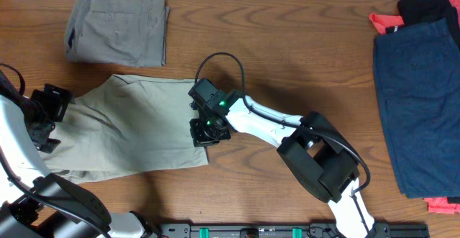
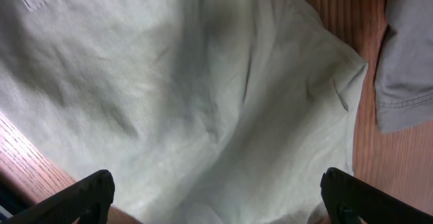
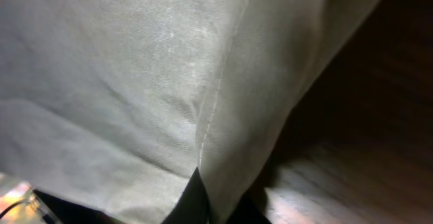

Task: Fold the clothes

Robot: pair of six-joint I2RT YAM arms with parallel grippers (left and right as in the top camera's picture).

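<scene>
**Table (image 1: 287, 51):** wooden top, carrying all items.

**Khaki shorts (image 1: 129, 130):** lying spread out, left of centre on the table, near the front edge. The cloth is mostly flat with soft creases. A stitched pocket edge shows in the left wrist view.

**Grey-olive shorts (image 1: 115, 22):** folded into a compact stack at the back left of the table, just beyond the khaki pair. The two are close at one corner. I cannot tell whether they touch.

**Navy shorts (image 1: 417, 101):** laid flat at the far right, well apart from the khaki pair. They rest over a red garment (image 1: 384, 22), with a black garment (image 1: 431, 4) at the back right corner.

**Left hand (image 1: 49, 123):** positioned over the left end of the khaki shorts. Its fingers (image 2: 91, 193) stand wide apart, with cloth below them and nothing gripped.

**Right hand (image 1: 207, 126):** at the right edge of the khaki shorts. Its fingers are together and clamped on the cloth. In the right wrist view a seam runs straight down into the pinch, and the fabric rises away from it.
</scene>
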